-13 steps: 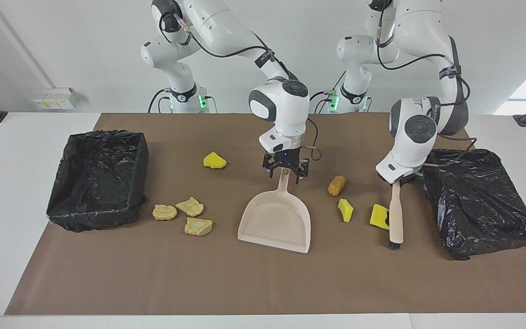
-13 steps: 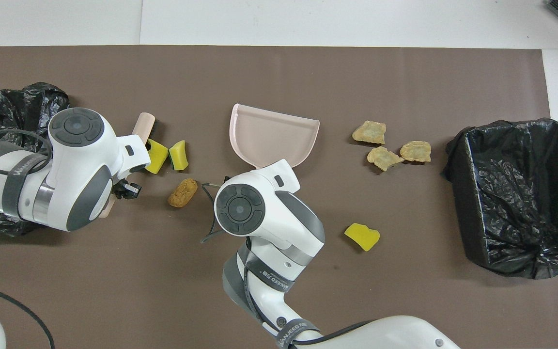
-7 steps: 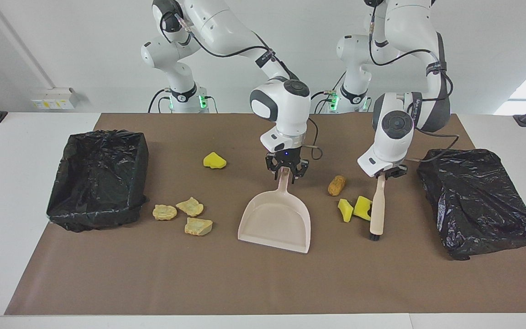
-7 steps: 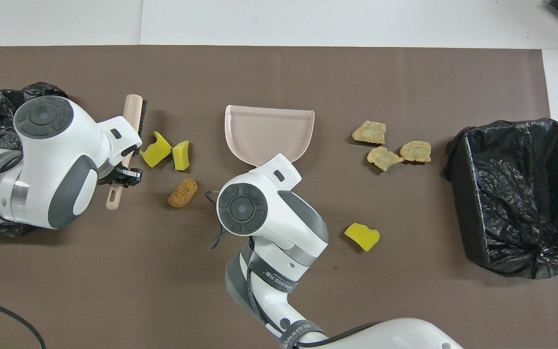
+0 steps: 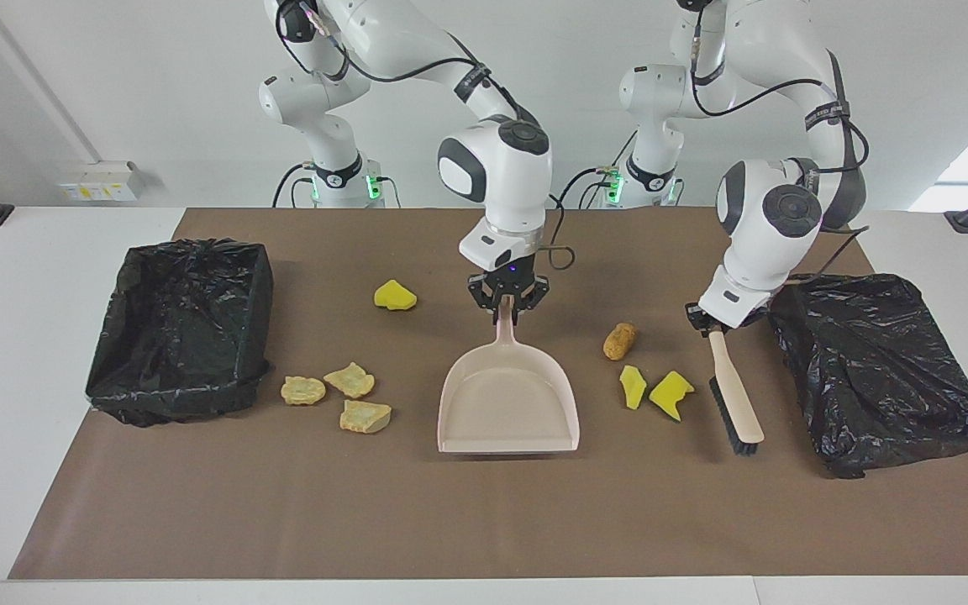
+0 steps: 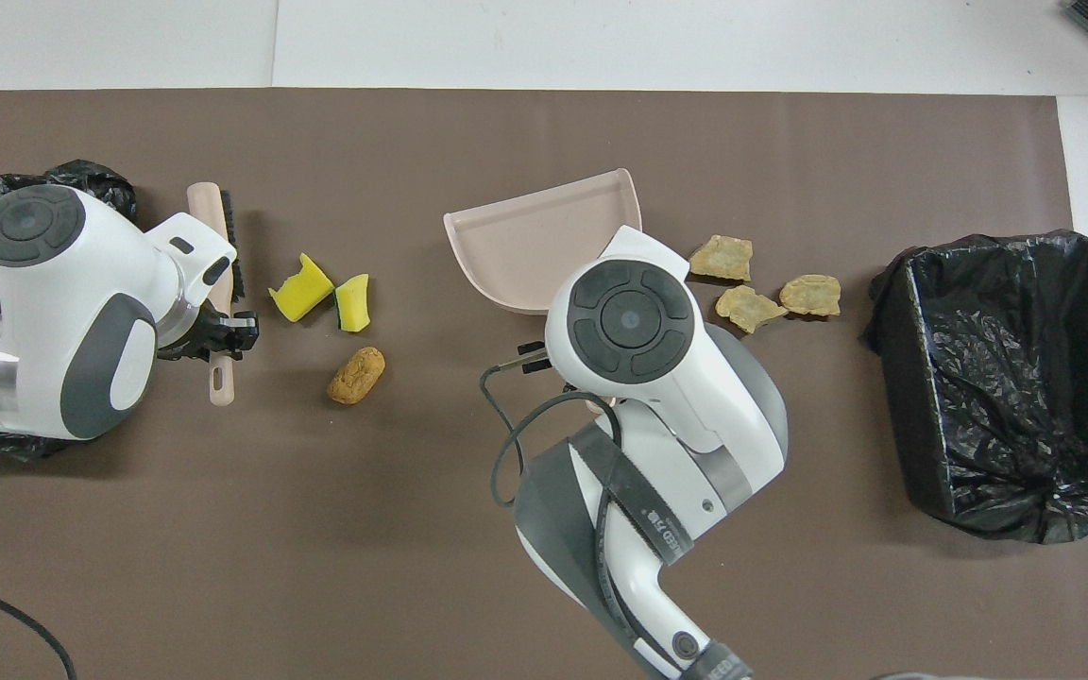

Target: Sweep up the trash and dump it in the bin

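Left gripper [image 5: 715, 323] fingers pinch the brush [image 5: 734, 395] beside two yellow wedges [image 5: 656, 391]; right gripper [image 5: 507, 307] fingers pinch the dustpan [image 5: 507, 403] handle, pan held up off the table.

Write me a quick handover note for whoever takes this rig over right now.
Left gripper: shut on the brush handle, beside two yellow wedges and the orange-brown nugget.
Right gripper: shut on the dustpan handle at mid-table.
Third wedge and three tan lumps lie nearer the open bin.
Done: nothing swept, dustpan empty.
Left: sweep all seven bits, dump them.
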Tool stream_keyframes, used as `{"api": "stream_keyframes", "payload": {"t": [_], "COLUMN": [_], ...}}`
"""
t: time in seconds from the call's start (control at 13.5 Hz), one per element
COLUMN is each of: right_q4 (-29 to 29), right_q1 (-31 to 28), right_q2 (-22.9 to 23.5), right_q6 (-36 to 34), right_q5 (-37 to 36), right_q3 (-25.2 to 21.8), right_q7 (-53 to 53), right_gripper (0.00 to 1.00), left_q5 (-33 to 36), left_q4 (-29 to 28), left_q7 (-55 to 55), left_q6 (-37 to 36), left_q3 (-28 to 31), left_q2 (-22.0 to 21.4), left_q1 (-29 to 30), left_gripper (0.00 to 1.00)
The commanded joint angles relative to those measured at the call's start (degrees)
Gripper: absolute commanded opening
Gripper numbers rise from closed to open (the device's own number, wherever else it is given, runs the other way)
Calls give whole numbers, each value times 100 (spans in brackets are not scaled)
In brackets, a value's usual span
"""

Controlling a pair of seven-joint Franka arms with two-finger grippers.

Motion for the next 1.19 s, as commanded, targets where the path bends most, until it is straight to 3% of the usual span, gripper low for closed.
{"api": "stream_keyframes", "payload": {"t": [0.0, 0.3, 0.67, 0.89, 1.11], "right_q4": [-142, -168, -685, -1002, -1406], "right_q1": [-106, -457, -660, -792, -801], "right_q2": [-139, -131, -341, -473, -631], "right_q6": [-186, -406, -345, -301, 41], "right_q5": [142, 133, 54, 72, 81], "right_q3": [34, 25, 17, 25, 25], "right_q7": [-1507, -3942, -5789, -6548, -6593], "right_gripper": [0, 0, 0, 0, 0], "left_q5": [-100, -100, -100, -100, -109], "left_q4": [-174, -402, -690, -1201, -1396], "left_q7": [-157, 299, 669, 583, 442], "left_q6": [97, 185, 193, 220, 229], "left_q3": [-4, -4, -4, -4, -12], "left_q2": [-113, -148, -288, -621, -745], "left_q1": [-42, -60, -104, -367, -604], "left_gripper": [0, 0, 0, 0, 0]}}
